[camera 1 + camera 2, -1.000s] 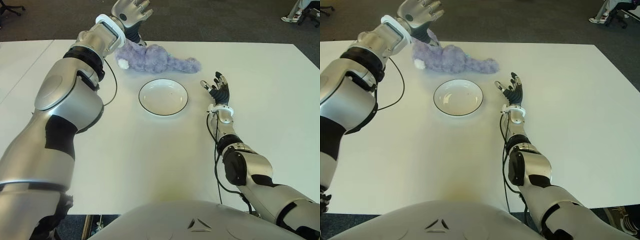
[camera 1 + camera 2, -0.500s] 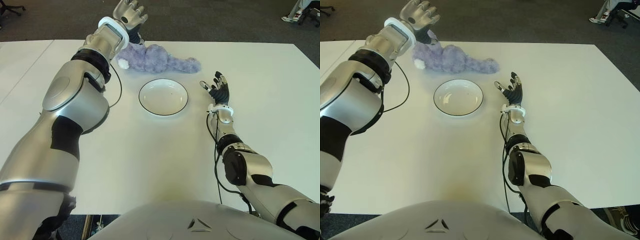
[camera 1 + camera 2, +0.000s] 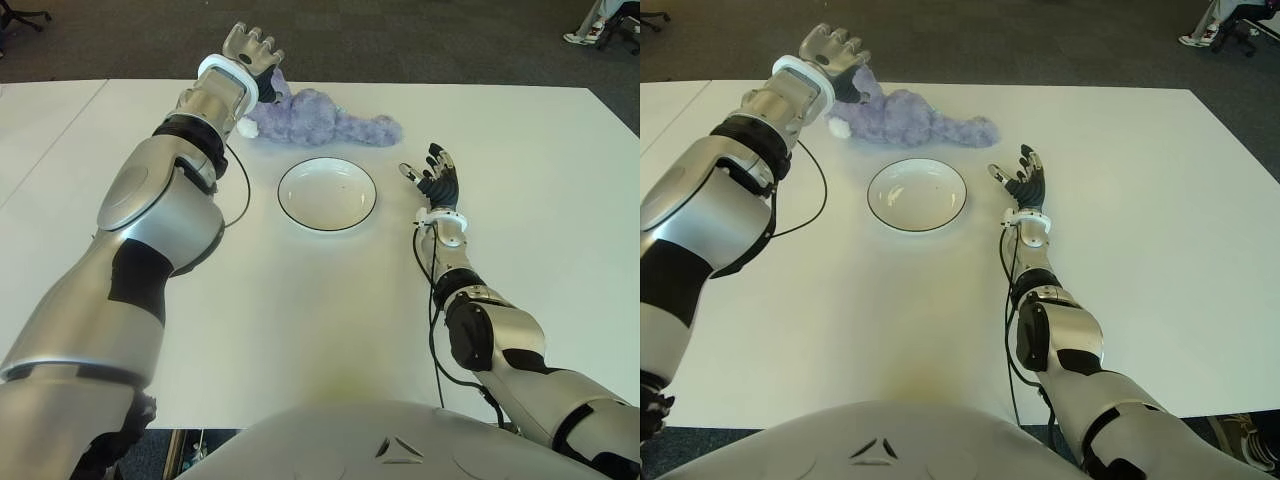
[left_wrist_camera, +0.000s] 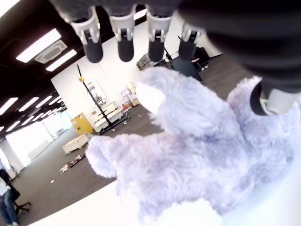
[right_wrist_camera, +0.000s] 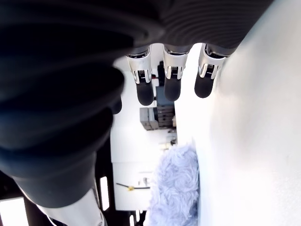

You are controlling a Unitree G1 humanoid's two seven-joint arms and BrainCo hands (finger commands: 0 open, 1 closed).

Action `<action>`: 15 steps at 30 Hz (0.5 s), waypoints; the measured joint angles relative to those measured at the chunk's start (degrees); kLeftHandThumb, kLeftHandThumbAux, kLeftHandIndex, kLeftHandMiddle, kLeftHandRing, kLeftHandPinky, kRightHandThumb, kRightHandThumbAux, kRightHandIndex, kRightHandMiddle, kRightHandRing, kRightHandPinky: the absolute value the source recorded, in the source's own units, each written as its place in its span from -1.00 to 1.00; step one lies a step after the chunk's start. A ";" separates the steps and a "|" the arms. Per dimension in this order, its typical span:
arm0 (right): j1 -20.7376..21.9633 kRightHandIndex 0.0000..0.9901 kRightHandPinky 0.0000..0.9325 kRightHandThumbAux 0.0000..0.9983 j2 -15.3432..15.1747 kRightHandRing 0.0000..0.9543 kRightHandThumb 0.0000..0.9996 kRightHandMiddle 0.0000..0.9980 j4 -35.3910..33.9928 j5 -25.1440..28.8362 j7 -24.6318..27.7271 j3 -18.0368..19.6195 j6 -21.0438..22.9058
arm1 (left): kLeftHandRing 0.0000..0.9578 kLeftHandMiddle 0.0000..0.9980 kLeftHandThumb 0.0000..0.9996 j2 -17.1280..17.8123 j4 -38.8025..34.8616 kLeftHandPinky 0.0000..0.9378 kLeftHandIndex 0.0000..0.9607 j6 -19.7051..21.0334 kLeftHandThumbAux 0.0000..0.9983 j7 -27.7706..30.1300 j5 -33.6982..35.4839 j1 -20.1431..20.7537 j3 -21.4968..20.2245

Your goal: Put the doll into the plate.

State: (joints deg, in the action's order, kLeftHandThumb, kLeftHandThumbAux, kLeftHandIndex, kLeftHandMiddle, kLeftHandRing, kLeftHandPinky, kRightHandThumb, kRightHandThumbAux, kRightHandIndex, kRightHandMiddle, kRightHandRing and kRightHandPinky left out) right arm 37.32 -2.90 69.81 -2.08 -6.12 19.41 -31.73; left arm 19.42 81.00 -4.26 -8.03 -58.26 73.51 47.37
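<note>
1. The doll [image 3: 320, 117] lies on the surface [image 3: 300, 320] beyond the plate [image 3: 326, 194].
2. The left hand [image 3: 250, 48] hovers over its head, fingers spread, gripping nothing.
3. The right hand [image 3: 432, 180] shows right of the plate, relaxed.
4. A shallow grab on fur could slip.

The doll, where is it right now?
The doll lies on the table's far side, just beyond the plate and left of centre, with the open left hand over its left end.
</note>
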 measured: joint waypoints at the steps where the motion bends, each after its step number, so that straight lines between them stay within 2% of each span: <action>1: 0.00 -0.75 -0.89 0.77 0.00 -0.91 -0.66 -0.84 0.00 0.05 0.00 0.01 0.00 | -1.00 -1.00 -0.29 -0.02 0.00 -1.00 -1.00 0.13 -0.31 0.31 0.03 -0.35 -0.09; 15: 0.00 -0.75 -0.88 0.76 -0.01 -0.90 -0.72 -0.84 0.00 0.11 -0.02 0.06 0.00 | -0.99 -1.00 -0.44 -0.13 0.02 -1.00 -1.00 1.97 -0.30 2.77 0.76 -4.84 -1.91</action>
State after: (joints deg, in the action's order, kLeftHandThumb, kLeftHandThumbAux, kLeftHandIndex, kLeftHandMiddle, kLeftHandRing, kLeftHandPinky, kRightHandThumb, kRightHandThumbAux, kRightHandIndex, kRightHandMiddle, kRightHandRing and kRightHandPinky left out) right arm 37.31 -2.91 69.81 -1.97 -6.14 19.47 -31.73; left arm 19.29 81.02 -2.29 -5.26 -57.50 68.66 45.45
